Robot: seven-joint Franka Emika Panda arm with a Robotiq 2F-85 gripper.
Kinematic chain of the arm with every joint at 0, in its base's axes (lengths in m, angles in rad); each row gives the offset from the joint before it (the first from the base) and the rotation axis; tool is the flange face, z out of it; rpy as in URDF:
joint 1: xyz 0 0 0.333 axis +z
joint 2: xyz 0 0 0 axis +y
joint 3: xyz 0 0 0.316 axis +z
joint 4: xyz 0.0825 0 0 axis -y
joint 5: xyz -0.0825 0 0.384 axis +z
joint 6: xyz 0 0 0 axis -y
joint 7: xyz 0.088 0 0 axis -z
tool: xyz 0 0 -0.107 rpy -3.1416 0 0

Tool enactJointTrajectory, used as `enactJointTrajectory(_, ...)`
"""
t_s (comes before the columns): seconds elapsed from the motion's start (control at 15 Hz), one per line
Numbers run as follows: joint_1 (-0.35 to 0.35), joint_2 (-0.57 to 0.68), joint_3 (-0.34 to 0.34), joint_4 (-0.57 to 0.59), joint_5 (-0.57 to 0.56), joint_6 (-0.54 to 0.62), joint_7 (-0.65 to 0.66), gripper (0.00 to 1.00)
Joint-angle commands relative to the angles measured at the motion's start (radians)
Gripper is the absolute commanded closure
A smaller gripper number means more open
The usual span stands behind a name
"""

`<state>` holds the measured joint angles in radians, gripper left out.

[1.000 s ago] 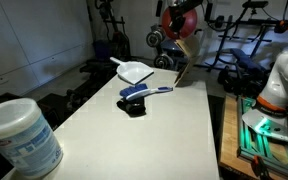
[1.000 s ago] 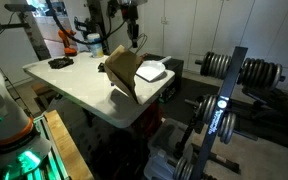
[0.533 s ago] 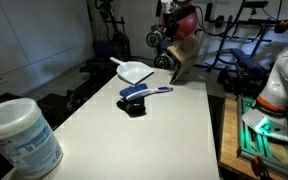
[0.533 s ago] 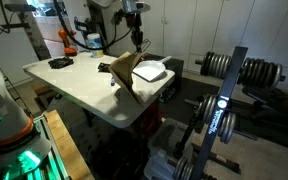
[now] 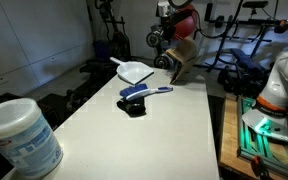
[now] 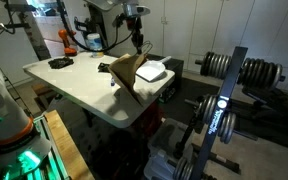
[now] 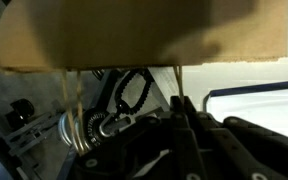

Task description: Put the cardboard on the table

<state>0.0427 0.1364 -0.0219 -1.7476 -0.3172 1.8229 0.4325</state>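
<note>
The cardboard is brown with string handles, held tilted over the far end of the white table. In the other exterior view the cardboard hangs low over the table next to the white dustpan, and its lower edge looks close to or on the top. My gripper is shut on its string handle. In the wrist view the cardboard fills the top, its string handle pinched between my dark fingers.
A white dustpan lies beside the cardboard. A blue brush rests on a black object mid-table. A white and blue tub stands at the near corner. Gym weights stand beyond the table.
The cardboard has come down and tipped flatter toward the table's end, still held in my gripper. The dustpan and brush have not moved.
</note>
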Motion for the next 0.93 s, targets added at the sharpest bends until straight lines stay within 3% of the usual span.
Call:
enactJointTrajectory(0.0,0.009,-0.03,0.017,0.02,0.011,0.091,-0.012,0.99)
enactJointTrajectory(0.2,0.007,-0.019,0.021,0.042,0.038,0.22,0.0,0.99)
enactJointTrajectory(0.47,0.007,0.01,0.016,0.032,0.055,0.287,0.012,0.99)
enactJointTrajectory(0.87,0.012,0.051,0.012,0.028,0.113,0.244,0.039,0.99)
